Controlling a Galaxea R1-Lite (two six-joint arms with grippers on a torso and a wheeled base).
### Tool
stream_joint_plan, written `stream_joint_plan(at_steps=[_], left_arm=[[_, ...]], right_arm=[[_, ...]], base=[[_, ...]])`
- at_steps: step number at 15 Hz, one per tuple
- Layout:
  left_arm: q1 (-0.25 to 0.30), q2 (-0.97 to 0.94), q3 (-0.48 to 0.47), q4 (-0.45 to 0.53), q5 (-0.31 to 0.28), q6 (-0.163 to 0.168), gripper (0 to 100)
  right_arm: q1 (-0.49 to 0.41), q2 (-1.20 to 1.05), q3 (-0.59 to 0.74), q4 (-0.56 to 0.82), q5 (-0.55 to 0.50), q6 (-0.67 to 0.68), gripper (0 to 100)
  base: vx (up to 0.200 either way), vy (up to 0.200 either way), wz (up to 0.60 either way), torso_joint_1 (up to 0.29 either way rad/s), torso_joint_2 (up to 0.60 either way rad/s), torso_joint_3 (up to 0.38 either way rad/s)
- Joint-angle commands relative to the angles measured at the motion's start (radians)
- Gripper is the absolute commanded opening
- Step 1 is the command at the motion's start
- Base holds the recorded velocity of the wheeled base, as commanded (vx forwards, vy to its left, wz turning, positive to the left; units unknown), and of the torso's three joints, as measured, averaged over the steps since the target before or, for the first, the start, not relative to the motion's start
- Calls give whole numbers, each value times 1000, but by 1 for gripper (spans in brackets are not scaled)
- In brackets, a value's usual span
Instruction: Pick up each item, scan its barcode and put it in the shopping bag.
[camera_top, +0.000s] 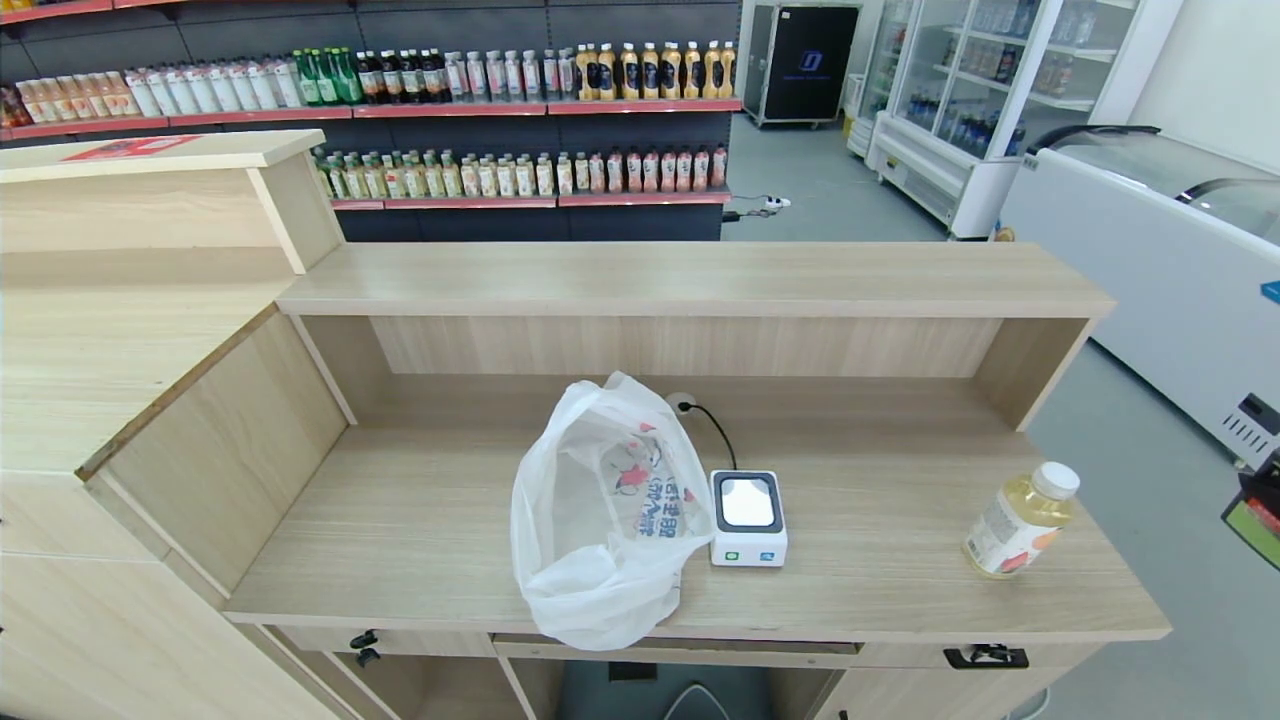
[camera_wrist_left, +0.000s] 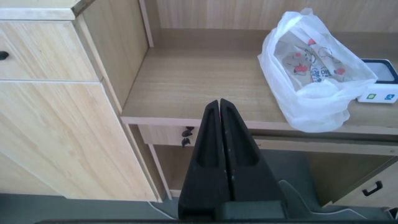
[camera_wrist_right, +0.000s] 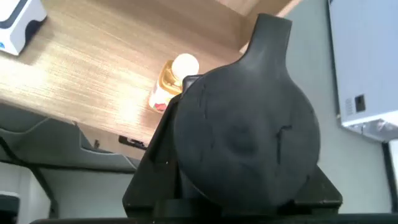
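Bottle (camera_top: 1020, 522) near the counter (camera_top: 880, 600) edge.
Left claw (camera_wrist_left: 220, 143) together; right claw (camera_wrist_right: 249, 118), can't tell. A bump might knock it off.

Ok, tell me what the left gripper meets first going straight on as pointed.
The left gripper would likely meet the counter, its front edge or bare top beside the shopping bag; depth is unclear.

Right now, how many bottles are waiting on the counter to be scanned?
1: a white-capped bottle stands upright near the counter's right end, apart from the scanner. The shopping bag's folds could hide more.
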Motion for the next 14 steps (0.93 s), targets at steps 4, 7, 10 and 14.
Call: stream_joint_plan(at_steps=[4,7,10,14], left_arm=[[0,0,0,0,0,0,0],[0,0,0,0,0,0,0],[0,0,0,0,0,0,0],[0,0,0,0,0,0,0]], right_arm=[[53,36,16,-134,-3,126,0],[199,66,-16,-162,-121,247,0],[446,141,-28,-275,-155,442,0],[481,244,-22,-307,-22,775,0]], base=[[0,0,300,2,0,1],[0,0,600,5,1,4],[0,0,200,-1,1,2],[0,0,0,0,0,0]])
